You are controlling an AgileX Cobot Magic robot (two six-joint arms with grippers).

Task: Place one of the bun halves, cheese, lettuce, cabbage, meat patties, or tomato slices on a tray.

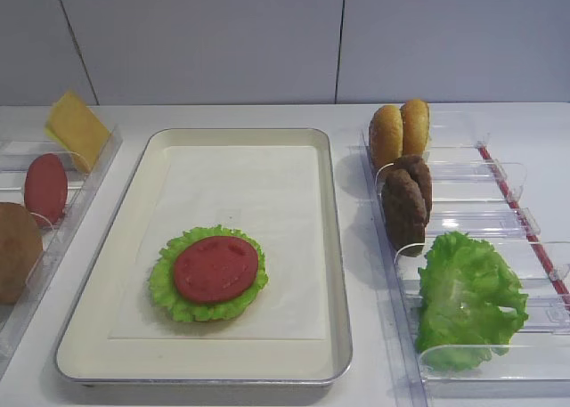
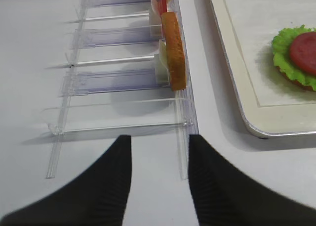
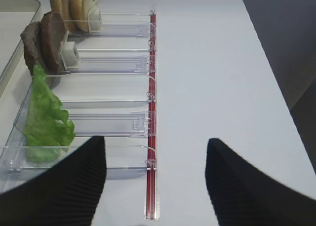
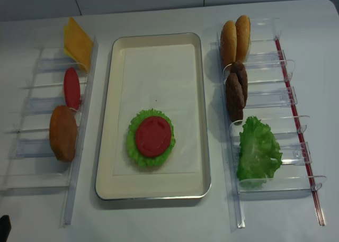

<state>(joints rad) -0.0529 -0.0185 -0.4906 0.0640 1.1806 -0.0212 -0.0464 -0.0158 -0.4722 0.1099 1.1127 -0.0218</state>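
While I watched from the overhead views, the tray [image 1: 331,247] lay in the middle of the white tabletop [image 4: 159,221], its cream liner carrying one stack: a leaf of lettuce [image 1: 169,287] with a tomato slice [image 1: 215,268] flat on top. In the left wrist view a brownish edge showed under that leaf, but I could not tell what it was.

The clear rack on my right [image 4: 275,120] held, from far end to near, two bun halves [image 4: 235,38] standing on edge, two meat patties [image 4: 234,91] also on edge, and a bunch of loose lettuce [image 4: 258,152] in the nearest compartments. The left rack [image 4: 47,146] held a leaning cheese slice [image 4: 77,42], a second tomato slice [image 4: 71,87] on edge, and a brown breaded patty [image 4: 63,132]. In the first overhead view that rack was cut off at the frame's left edge.

Apart from a dark tip of the left gripper in a corner of the first, neither arm appeared in the overhead views. The left fingers [image 2: 160,181] stood apart, holding nothing, over the near end of the left rack. The right fingers [image 3: 155,179] were spread wide and empty above the near end of the right rack, beside its red strip [image 3: 152,87]; only their tips were in frame.
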